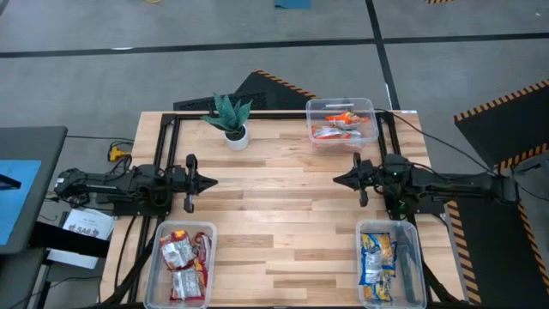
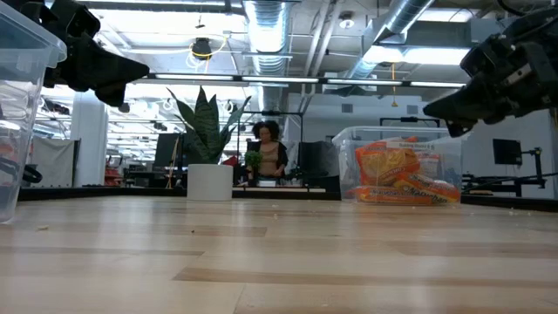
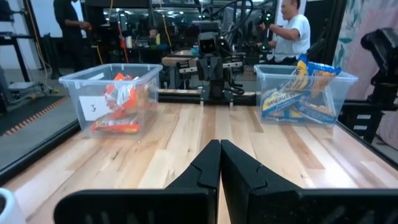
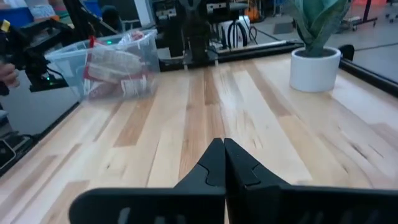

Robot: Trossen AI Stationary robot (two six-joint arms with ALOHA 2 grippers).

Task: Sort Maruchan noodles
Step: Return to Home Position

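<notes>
The Maruchan noodles lie sorted in three clear bins. Orange packets point(image 1: 339, 130) fill the far right bin point(image 1: 341, 105), red-white packets point(image 1: 180, 257) the near left bin point(image 1: 163, 257), and blue-yellow packets point(image 1: 377, 257) the near right bin point(image 1: 410, 257). My left gripper point(image 1: 212, 181) hovers shut above the table's left middle and points level toward the right. My right gripper point(image 1: 337, 180) hovers shut above the right middle, facing it. Both are empty, as the wrist views show: left gripper point(image 3: 220, 155), right gripper point(image 4: 224, 155).
A small green plant in a white pot point(image 1: 232, 120) stands at the far edge, left of the orange bin. The bare wooden tabletop point(image 1: 274, 215) stretches between the two grippers. People stand in the room beyond the table point(image 2: 266, 148).
</notes>
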